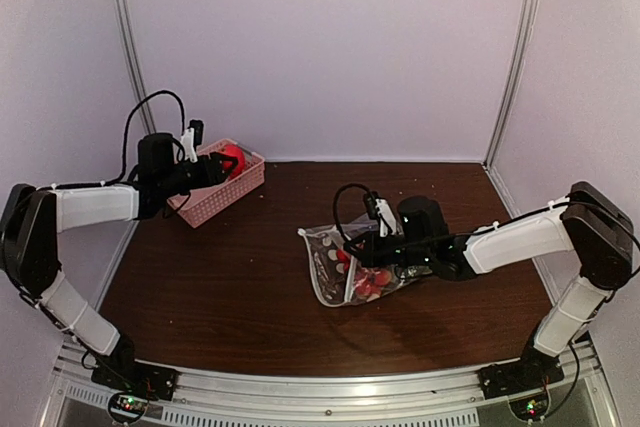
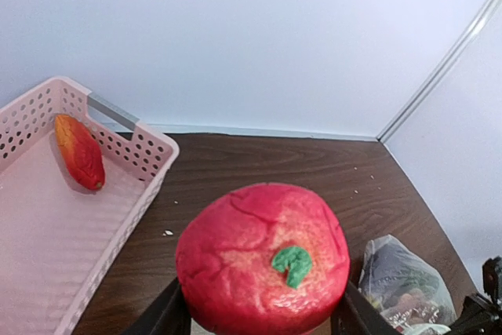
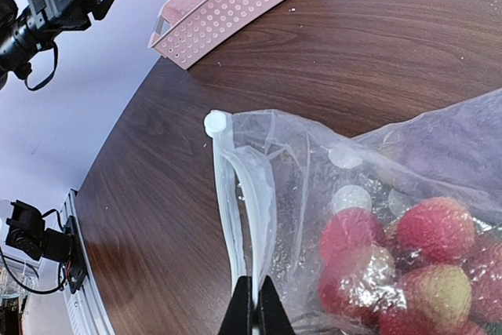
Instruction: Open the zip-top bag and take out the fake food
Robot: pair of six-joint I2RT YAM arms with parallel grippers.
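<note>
Starting at the left, we see the left claw (image 1: 215, 167) grasping a red tomato-like piece (image 2: 263, 260) raised near the pink basket (image 2: 149, 147), where a red-orange piece (image 2: 78, 152) lies. Rightward, the zip-top bag (image 3: 298, 154) rests on the desk (image 3: 392, 45), peach-like balls (image 3: 435, 229) inside, the right claw (image 3: 255, 304) clenched on its white zip strip.

I was working in a robotics lab cell, not anyone's home. Plain white panel walls (image 1: 320, 47) joined by bare metal posts (image 1: 125, 47) boxed in a single dark wooden table (image 1: 250, 287). An aluminium rail (image 1: 330, 392) ran along its near edge with the arm bases (image 1: 122, 372) bolted to it, and small status lights (image 1: 126, 405) glowed beside them. Black cables (image 1: 152, 95) looped in the open, and the fake food (image 2: 263, 260) looked like painted plastic.
</note>
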